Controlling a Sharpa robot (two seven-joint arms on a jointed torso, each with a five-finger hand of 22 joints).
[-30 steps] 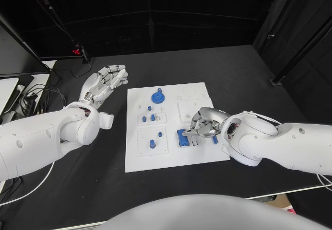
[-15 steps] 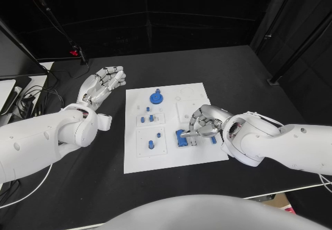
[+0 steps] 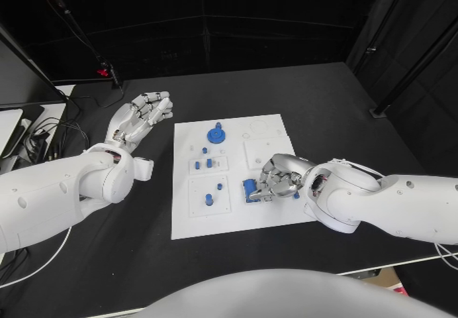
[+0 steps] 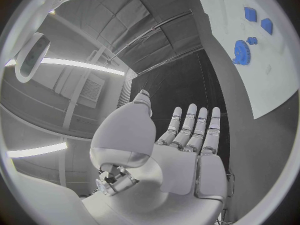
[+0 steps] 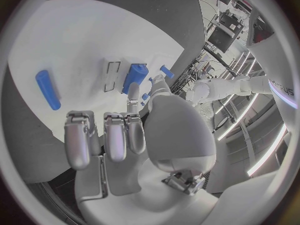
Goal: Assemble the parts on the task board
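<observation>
The white task board [image 3: 196,222] lies in the middle of the black table. A blue gear [image 3: 218,134] stands near its far edge, and small blue pegs [image 3: 204,163] and two more pegs [image 3: 214,192] stand in its left plates. My right hand [image 3: 278,176] hovers low over a blue block [image 3: 250,189] on the board's right half. In the right wrist view its fingers [image 5: 115,132] are curled with nothing in them, and the thumb reaches to the blue block [image 5: 134,77]. A blue bar [image 5: 47,89] lies apart on the board. My left hand [image 3: 143,112] is held flat, fingers straight, left of the board.
A black stand with a red light [image 3: 100,71] rises at the table's far left, with cables [image 3: 43,132] beside it. In the left wrist view the board [image 4: 262,60] and the gear [image 4: 240,50] lie well off from my left hand [image 4: 181,150].
My right hand has shifted slightly over the blue block and its fingers have stayed curled in. The left hand has stayed where it was.
</observation>
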